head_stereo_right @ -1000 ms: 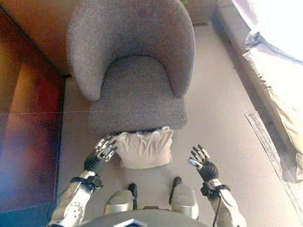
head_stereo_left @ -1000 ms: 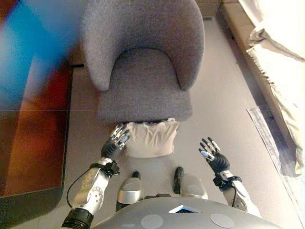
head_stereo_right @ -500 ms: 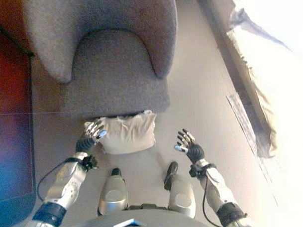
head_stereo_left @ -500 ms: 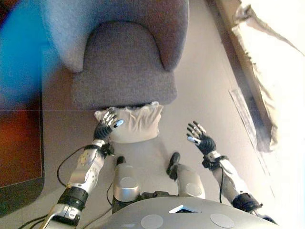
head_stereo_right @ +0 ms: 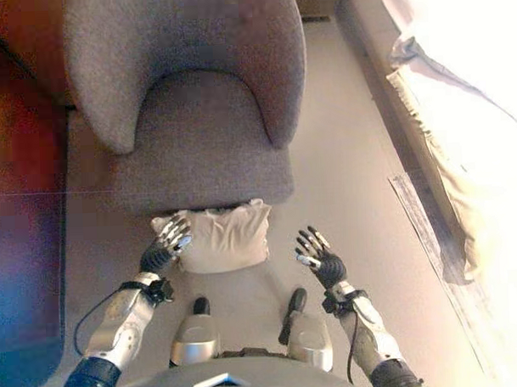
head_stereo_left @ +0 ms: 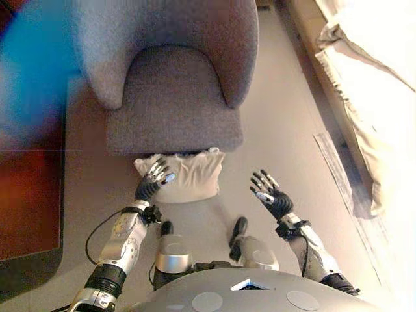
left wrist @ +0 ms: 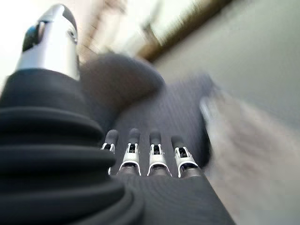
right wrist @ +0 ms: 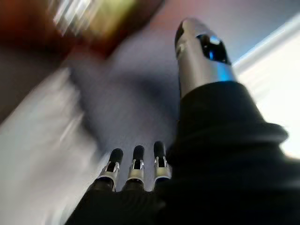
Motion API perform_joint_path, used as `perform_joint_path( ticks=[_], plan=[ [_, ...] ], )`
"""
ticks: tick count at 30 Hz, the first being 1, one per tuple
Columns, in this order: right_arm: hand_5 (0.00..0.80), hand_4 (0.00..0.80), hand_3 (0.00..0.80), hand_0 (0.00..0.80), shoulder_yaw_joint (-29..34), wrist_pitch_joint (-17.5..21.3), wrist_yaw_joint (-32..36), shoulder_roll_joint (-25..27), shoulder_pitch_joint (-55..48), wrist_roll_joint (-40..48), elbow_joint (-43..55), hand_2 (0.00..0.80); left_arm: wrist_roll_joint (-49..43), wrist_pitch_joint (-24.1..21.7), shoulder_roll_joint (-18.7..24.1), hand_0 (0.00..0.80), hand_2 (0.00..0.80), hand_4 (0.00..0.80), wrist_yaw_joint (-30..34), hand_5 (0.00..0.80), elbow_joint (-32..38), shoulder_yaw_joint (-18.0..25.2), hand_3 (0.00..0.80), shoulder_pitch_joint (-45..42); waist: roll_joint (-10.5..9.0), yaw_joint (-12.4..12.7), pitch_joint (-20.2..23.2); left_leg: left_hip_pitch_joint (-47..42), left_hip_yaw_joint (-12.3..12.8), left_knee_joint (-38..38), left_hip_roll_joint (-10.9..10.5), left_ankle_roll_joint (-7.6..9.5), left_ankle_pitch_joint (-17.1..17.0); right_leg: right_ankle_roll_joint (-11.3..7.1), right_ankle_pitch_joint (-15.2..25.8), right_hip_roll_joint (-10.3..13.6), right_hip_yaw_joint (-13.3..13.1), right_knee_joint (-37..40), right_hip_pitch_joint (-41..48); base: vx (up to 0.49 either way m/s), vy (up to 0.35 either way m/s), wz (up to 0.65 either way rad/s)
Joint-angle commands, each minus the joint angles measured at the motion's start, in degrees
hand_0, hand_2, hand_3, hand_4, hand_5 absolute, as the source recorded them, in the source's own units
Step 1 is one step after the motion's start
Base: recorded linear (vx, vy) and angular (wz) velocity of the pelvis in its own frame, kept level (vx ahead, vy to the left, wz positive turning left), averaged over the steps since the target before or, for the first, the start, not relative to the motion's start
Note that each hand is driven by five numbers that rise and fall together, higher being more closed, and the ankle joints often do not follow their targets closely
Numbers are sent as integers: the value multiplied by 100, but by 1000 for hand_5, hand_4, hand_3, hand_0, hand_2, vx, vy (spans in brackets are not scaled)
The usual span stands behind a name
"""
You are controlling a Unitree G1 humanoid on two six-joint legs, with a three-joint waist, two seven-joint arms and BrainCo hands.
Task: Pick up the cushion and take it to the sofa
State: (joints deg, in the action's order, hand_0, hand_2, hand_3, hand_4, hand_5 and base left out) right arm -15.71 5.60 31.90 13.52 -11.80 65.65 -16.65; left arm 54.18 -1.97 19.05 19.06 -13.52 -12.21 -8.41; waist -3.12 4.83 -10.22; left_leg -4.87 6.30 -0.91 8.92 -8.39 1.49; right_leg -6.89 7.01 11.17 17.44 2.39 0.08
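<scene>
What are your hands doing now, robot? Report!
Left hand open, at the cushion's left edge. Right hand open, off to its right, empty. Cushion on the floor against the grey armchair. Nothing blocking it.

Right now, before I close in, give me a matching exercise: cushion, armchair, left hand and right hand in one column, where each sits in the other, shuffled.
Things:
1. cushion
2. armchair
3. left hand
4. right hand

Places:
A. open in the air over bare floor, apart from the cushion
B. on the floor against the front of the seat
C. fingers straight, over the cushion's left edge
D. grey, straight ahead, behind the cushion

Pairs: 1-B, 2-D, 3-C, 4-A
</scene>
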Motion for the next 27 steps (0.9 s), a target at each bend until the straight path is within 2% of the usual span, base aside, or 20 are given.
perform_joint_path(
  ticks=[1, 3, 6, 12, 24, 27],
  plan=[
    [0, 0, 0, 0, 122, -497, 1923, -339, 245, 1550, 295, 0, 1712, 669, -309, 0, 0, 0, 1825, 0, 744, -274, 0, 128, 19, -67, 236, 173, 319, -304, -23, 318, -236, -598, -23, 483, 43, 150, 146, -52, 26, 17],
    [0, 0, 0, 0, 164, -615, 2241, -543, 431, 1650, 245, 0, 2015, 785, -425, 0, 0, 0, 2231, 0, 785, -380, 0, 215, 79, -89, 285, 143, 337, -306, -36, 315, -182, -613, -37, 501, 7, 116, 120, -45, 22, 4],
    [0, 0, 0, 0, 90, -340, 2045, -516, 526, 1075, 341, 0, 1947, 946, -449, 0, 0, 0, 2520, 0, 800, -421, 0, 346, 112, -150, 319, 86, 324, -214, -50, 309, -89, -619, -120, 530, -51, 0, 118, -2, 1, -3],
    [0, 0, 0, 0, 143, -665, 2070, -430, 278, 982, 469, 0, 2168, 1151, -515, 0, 0, 0, 2512, 0, 757, -398, 0, 328, 129, -267, 504, -107, 332, -345, -29, 272, -44, -603, -150, 447, -91, 136, 244, 28, -7, -2],
    [0, 0, 0, 0, 107, -654, 2073, -275, 100, 925, 455, 0, 2305, 1022, -472, 0, 0, 0, 2394, 0, 849, -441, 0, 150, 107, -320, 586, -284, 345, -408, 13, 235, -12, -564, -162, 344, -123, 161, 305, 4, -3, -1],
    [0, 0, 0, 0, 125, -653, 1899, -274, 64, 800, 453, 0, 2071, 883, -466, 0, 0, 0, 2181, 0, 859, -393, 0, 100, 87, -317, 599, -304, 353, -400, 20, 227, 11, -577, -151, 358, -122, 156, 293, 51, -10, -2]
  ],
)
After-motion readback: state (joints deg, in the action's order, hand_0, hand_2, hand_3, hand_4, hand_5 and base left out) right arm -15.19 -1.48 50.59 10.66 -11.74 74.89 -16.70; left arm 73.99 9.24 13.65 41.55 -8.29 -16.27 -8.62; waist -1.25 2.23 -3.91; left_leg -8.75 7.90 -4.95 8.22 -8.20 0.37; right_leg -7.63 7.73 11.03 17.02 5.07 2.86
